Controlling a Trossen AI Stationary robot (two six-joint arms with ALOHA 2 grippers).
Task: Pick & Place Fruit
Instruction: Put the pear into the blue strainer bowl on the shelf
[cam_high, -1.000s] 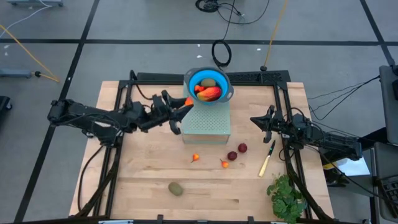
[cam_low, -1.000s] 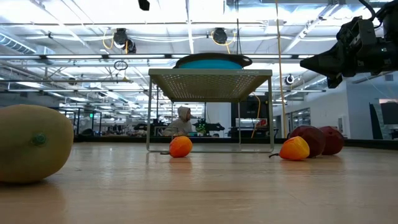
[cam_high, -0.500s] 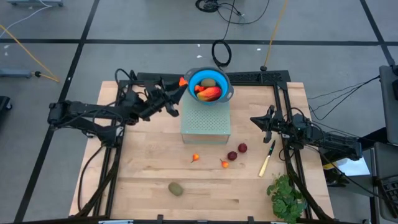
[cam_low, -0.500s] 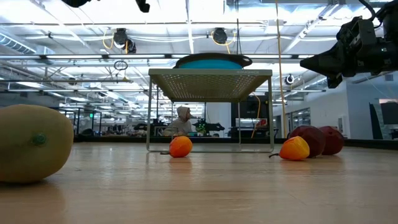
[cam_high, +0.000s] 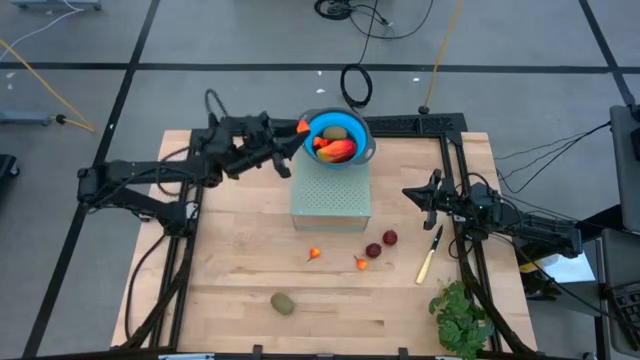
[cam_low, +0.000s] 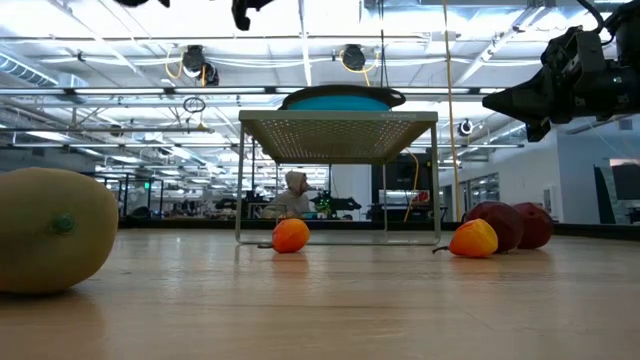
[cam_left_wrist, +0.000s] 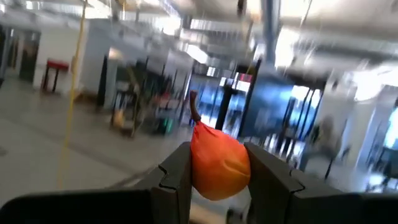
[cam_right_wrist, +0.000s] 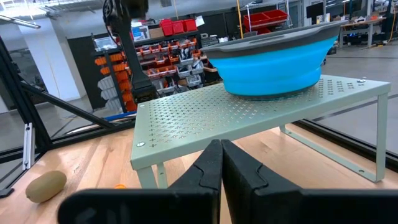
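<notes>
Fruit, toy, spread over a wooden desk (cam_high: 240, 290) and a blue bowl (cam_high: 318, 124). The bowl stands on a pale green perforated rack (cam_high: 332, 192) near the desk's far edge, about midway along it. In the bowl: a large orange-red oblong piece (cam_high: 337, 150) and a brownish-green piece (cam_high: 336, 132).

Left tool (cam_high: 298, 130): raised at the bowl's left rim, fingers (cam_left_wrist: 177, 177) clamped on a small orange-red fruit (cam_left_wrist: 217, 163) with a dark stem.

Right tool (cam_high: 408, 193): near the desk's right edge, just right of the rack, fingers pressed together, holding nothing.

On the desk, in front of the rack: two small orange-red pieces (cam_high: 314, 253) (cam_high: 360, 263), well apart from each other; two dark red round pieces (cam_high: 373, 250) (cam_high: 389, 238), the nearer just beside the second orange piece. Brownish-green oval (cam_high: 283, 302): alone toward the near edge.

Other items: yellow-handled knife (cam_high: 430, 255) toward the right edge; leafy green bunch (cam_high: 460, 318) at the near right corner.
</notes>
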